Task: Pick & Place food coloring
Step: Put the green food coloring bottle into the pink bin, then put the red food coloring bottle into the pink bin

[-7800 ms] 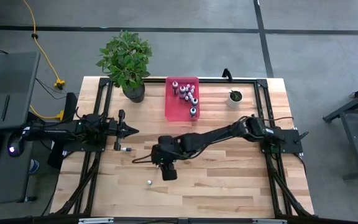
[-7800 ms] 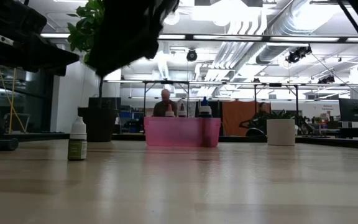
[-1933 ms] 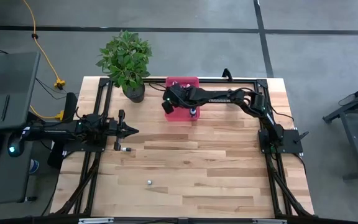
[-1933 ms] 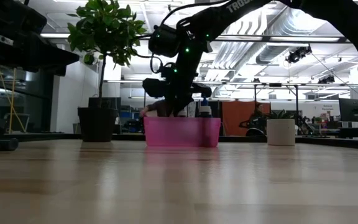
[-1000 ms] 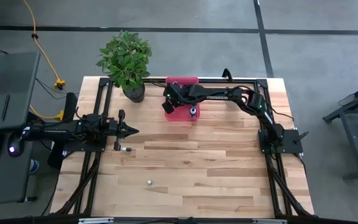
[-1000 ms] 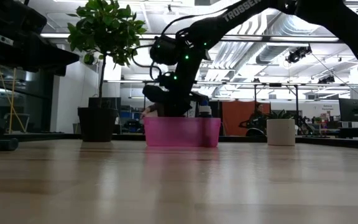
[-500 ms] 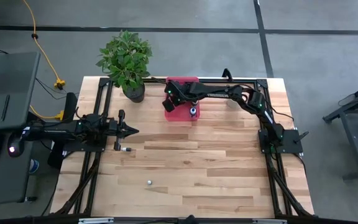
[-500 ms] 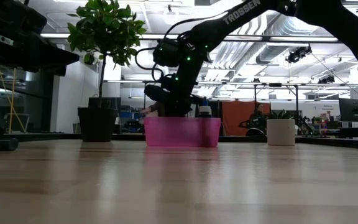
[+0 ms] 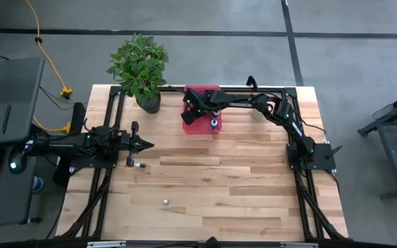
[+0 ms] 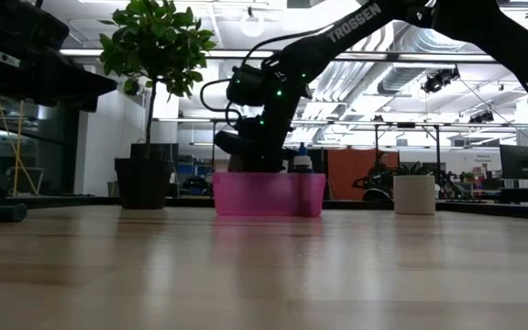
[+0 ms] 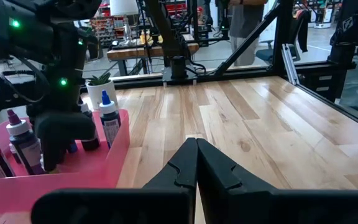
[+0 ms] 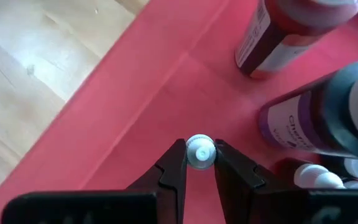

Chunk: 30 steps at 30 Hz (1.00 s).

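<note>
R gripper [image 12: 200, 163] is down inside the pink bin [image 9: 193, 122] at the table's far edge, fingers pinched on the white cap of a small bottle [image 12: 200, 152]; bottle body is hidden under the cap. In the R wrist view, other food coloring bottles stand close by on the bin floor: a reddish one [image 12: 291, 34] and a dark purple-labelled one [image 12: 328, 118], plus more white caps at the edge.

High view: R arm reaches across from the right side to the bin, w/ a blue-topped bottle [image 9: 214, 124] visible at the bin's near end.

L gripper [image 11: 196, 163] is parked well above the table's left side, fingers pressed together, holding nothing.

Two loose bottles are still on the wood: one just ahead of the L gripper [image 9: 140, 165], one nearer the front edge [image 9: 165, 202], well apart from the bin.

Leafy plant pot [image 9: 148, 103] sits just left of the bin; small white pot [image 10: 415, 194] to its right.
</note>
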Tool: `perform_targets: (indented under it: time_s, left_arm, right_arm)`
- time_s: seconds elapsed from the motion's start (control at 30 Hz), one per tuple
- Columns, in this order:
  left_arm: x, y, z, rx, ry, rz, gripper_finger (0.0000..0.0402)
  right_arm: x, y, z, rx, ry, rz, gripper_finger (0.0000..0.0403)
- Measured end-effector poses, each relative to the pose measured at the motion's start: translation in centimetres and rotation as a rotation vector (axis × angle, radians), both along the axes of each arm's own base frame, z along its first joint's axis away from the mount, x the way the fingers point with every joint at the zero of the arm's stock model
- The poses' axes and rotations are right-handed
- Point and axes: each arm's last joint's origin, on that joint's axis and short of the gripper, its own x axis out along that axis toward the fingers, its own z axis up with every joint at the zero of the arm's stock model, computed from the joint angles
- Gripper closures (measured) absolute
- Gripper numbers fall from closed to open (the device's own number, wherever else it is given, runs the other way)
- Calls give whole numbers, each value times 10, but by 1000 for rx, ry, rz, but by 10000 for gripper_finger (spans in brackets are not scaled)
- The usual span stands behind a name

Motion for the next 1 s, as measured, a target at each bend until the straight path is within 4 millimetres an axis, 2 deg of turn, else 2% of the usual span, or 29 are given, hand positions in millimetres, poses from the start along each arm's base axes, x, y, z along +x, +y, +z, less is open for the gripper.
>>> perform_targets:
  time_s: [0.73,0.83,1.0]
  left_arm:
    - [0,0,0,0,0,0,401]
    - [0,0,0,0,0,0,401]
    - [0,0,0,0,0,0,401]
  right_arm:
    - [0,-1,1,9,-9,16,241]
    - [3,-2,8,-4,-23,32,223]
    - [5,-1,30,-68,22,72,202]
